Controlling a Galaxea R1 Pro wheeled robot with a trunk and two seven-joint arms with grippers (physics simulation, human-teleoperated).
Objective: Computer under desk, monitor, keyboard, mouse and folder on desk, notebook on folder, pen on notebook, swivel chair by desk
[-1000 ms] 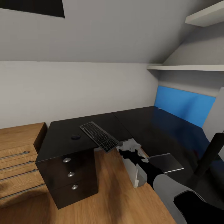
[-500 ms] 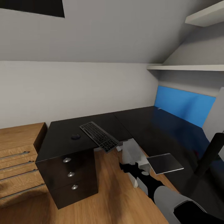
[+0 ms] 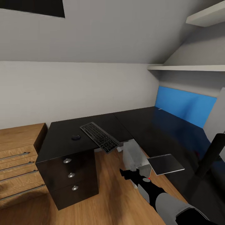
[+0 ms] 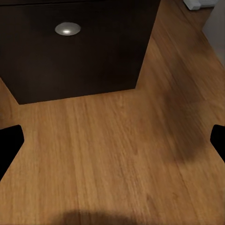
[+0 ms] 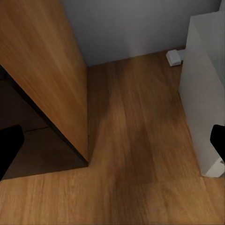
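Observation:
The desk [image 3: 62,134] has a glossy black L-shaped top. On it lies the keyboard [image 3: 100,137], one end jutting past the front edge, with the mouse [image 3: 76,137] just left of it. The white computer [image 3: 133,157] stands on the floor under the desk and also appears in the right wrist view [image 5: 206,93]. The monitor [image 3: 212,153] shows its black stand and grey base at the right. My right gripper [image 3: 127,174] [image 5: 112,145] hangs open just in front of the computer. My left gripper [image 4: 112,140] is open above bare floor. Swivel chair, folder, notebook and pen are out of view.
Black drawers with silver knobs [image 3: 71,175] [image 4: 68,29] sit under the desk's left end. A light wooden chest [image 3: 15,162] stands left of them. A blue back panel [image 3: 184,106] and wall shelves [image 3: 187,67] are at the right. Wood floor [image 3: 109,200] lies in front.
My right gripper has drawn back and down from the top of the computer toward me. The keyboard, mouse and computer have not moved.

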